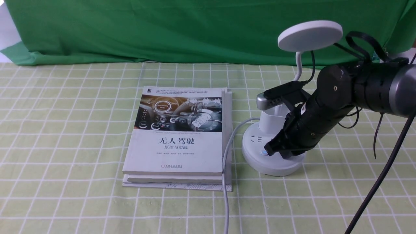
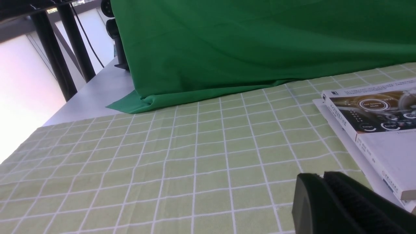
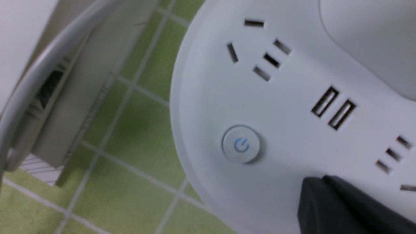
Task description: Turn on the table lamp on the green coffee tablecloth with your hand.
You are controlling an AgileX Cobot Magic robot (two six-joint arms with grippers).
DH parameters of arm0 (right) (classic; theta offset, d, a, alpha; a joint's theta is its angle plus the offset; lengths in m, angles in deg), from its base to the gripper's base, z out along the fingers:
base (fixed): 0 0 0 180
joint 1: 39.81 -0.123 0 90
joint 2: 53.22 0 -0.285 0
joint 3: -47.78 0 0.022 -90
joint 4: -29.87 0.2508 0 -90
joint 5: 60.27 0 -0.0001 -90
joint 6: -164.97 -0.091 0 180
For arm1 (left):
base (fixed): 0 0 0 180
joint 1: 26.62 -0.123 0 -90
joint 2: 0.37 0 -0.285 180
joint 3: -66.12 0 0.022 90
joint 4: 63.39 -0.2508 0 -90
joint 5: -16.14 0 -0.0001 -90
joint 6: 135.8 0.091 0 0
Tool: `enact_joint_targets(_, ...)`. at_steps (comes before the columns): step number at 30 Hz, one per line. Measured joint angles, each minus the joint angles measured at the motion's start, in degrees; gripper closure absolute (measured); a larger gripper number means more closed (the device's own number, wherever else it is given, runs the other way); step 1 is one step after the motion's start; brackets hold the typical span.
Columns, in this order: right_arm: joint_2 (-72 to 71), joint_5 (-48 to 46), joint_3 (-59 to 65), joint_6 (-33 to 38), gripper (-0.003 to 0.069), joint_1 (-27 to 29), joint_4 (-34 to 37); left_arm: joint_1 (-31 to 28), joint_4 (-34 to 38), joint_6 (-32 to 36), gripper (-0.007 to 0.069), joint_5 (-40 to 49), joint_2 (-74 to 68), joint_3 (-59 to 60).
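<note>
The white table lamp stands on the green coffee tablecloth [image 1: 65, 130] at the right, with its disc head [image 1: 310, 35] on a thin neck and its round base [image 1: 260, 162] carrying sockets. My right hand [image 1: 341, 97] reaches down from the right. Its gripper [image 1: 269, 149] is shut, with the tips on the base's top right beside a round button [image 1: 265, 152] marked with a blue power sign. In the right wrist view the shut tips [image 3: 320, 187] rest on the base [image 3: 211, 91] just beside that button [image 3: 240, 144]. My left gripper [image 2: 320, 178] is shut and empty, low over the cloth [image 2: 162, 156].
A stack of books [image 1: 178, 136] lies left of the lamp, also showing in the left wrist view [image 2: 373, 130]. The lamp's grey cable [image 1: 226, 169] runs along the books' right side to the front edge. A dark green backdrop [image 1: 195, 29] hangs at the back.
</note>
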Motion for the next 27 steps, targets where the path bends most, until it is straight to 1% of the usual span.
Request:
enact_joint_targets(8,-4.8,-0.3,0.5,0.0,0.0631,0.0,0.3,0.0,0.0,0.0,0.0601,0.0,0.0,0.0)
enact_joint_targets(15,-8.3,-4.2,3.0,0.0,0.0631,0.0,0.4,0.0,0.0,0.0,0.0601,0.0,0.0,0.0)
enact_joint_targets(20,-11.2,-4.5,8.1,-0.6,0.0631,0.0,0.4,0.0,0.0,0.0,0.0601,0.0,0.0,0.0)
enact_joint_targets(26,-21.2,-4.3,17.7,-3.8,0.0631,-0.8,0.4,0.0,0.0,0.0,0.0601,0.0,0.0,0.0)
enact_joint_targets(27,-25.7,-4.1,20.8,-6.0,0.0631,-1.9,0.4,0.0,0.0,0.0,0.0601,0.0,0.0,0.0)
